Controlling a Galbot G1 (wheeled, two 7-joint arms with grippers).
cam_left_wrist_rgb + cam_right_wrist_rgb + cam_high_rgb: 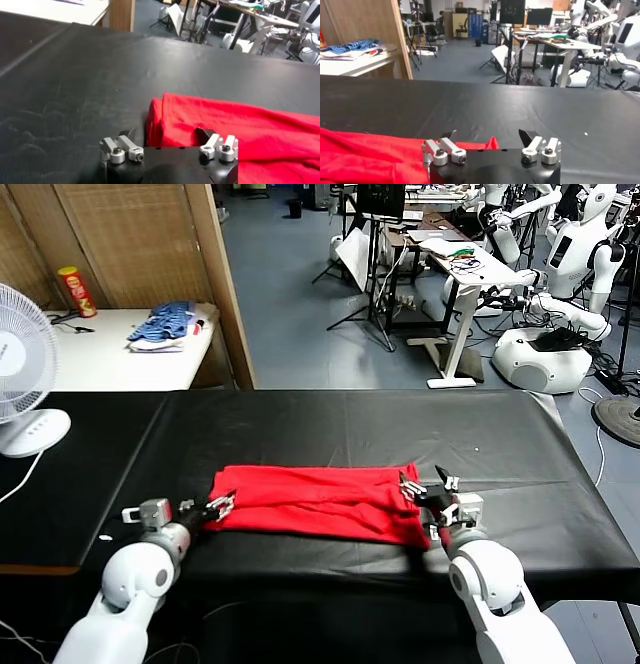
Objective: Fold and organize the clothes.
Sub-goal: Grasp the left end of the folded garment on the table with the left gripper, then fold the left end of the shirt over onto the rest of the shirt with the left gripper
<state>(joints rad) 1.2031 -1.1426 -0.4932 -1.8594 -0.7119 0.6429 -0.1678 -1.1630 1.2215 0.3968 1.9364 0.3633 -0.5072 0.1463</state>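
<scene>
The clothes are one bright red T-shirt [315, 502], lying as a long folded strip across the near middle of the black table [350, 429]. My left gripper [222, 506] sits at the strip's left end with its jaws open. In the left wrist view this gripper [166, 133] straddles the shirt's edge [165, 120], with one fingertip [129, 134] over bare table and the other over red cloth. My right gripper [428, 484] is at the strip's right end, open. In the right wrist view that gripper [488, 136] holds nothing, and a corner of the shirt [492, 144] pokes up just before it.
A white fan [20, 374] stands at the table's left edge. Behind it is a white side table [100, 359] with a blue striped pile [165, 324] and a red can [77, 291]. A wooden post [225, 284] and other robots [560, 284] stand beyond.
</scene>
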